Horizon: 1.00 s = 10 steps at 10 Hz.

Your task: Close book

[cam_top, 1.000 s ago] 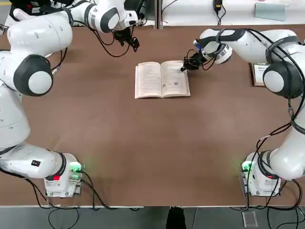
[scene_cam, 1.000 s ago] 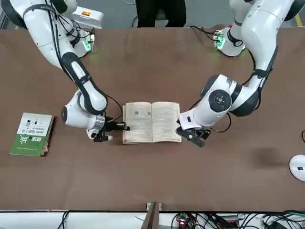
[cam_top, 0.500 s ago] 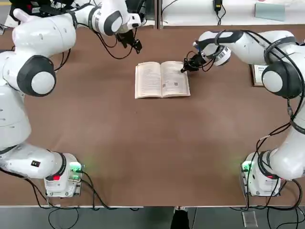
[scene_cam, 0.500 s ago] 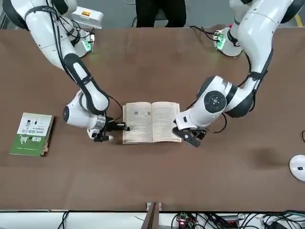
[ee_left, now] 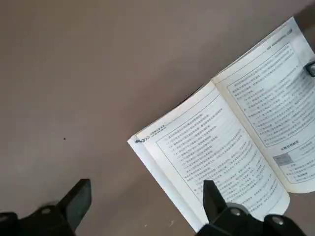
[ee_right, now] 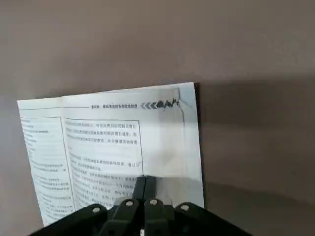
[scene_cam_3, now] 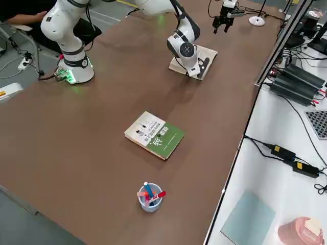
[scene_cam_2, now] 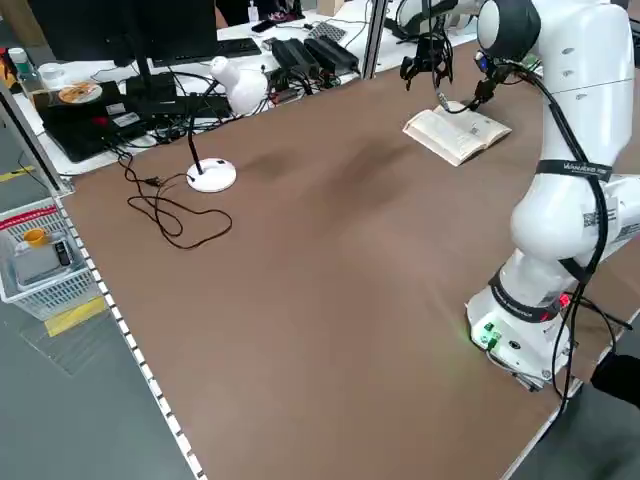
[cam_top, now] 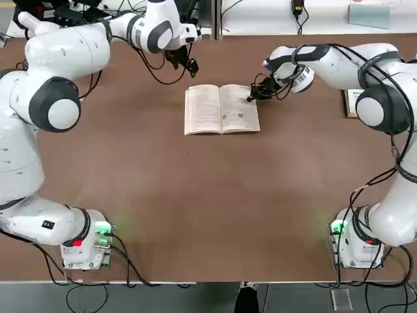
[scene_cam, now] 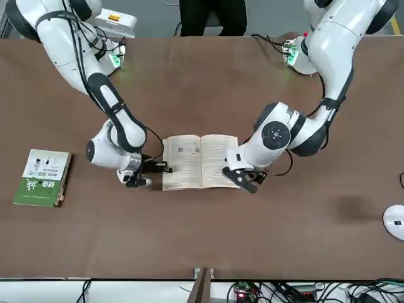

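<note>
The book [cam_top: 221, 109] lies open and flat on the brown table, white text pages up; it also shows in the front view [scene_cam: 201, 162]. My right gripper [cam_top: 251, 96] is shut, its tips resting on the right-hand page near the outer far corner; in the right wrist view its joined fingers [ee_right: 145, 184] touch the book [ee_right: 113, 147]. My left gripper [cam_top: 189, 65] hovers open just beyond the book's far left corner, holding nothing. In the left wrist view its fingers [ee_left: 78, 196] stand wide apart with the book [ee_left: 236, 137] just beyond them.
A green-and-white book [scene_cam: 43, 177] lies at the robot's right side of the table. A cup of pens [scene_cam_3: 149, 196] stands near that table edge. A white lamp base [scene_cam_2: 212, 175] with a cable sits on the robot's far left.
My left gripper has moved down and right toward the book's far left corner. The right gripper has stayed shut on the right page; the book has not moved.
</note>
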Each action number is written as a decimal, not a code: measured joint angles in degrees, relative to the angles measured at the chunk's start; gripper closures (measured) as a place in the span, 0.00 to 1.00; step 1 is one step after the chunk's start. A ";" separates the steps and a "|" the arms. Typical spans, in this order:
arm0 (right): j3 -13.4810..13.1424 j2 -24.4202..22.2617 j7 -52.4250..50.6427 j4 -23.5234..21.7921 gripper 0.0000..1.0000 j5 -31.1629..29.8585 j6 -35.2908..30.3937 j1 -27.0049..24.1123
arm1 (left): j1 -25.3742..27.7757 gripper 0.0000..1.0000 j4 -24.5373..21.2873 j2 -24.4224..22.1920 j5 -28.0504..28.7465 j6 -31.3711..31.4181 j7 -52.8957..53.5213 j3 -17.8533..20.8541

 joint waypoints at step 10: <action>0.00 0.15 -2.05 -0.75 0.98 0.01 1.36 0.01 | -1.21 0.00 0.02 1.91 0.00 5.68 7.66 -0.13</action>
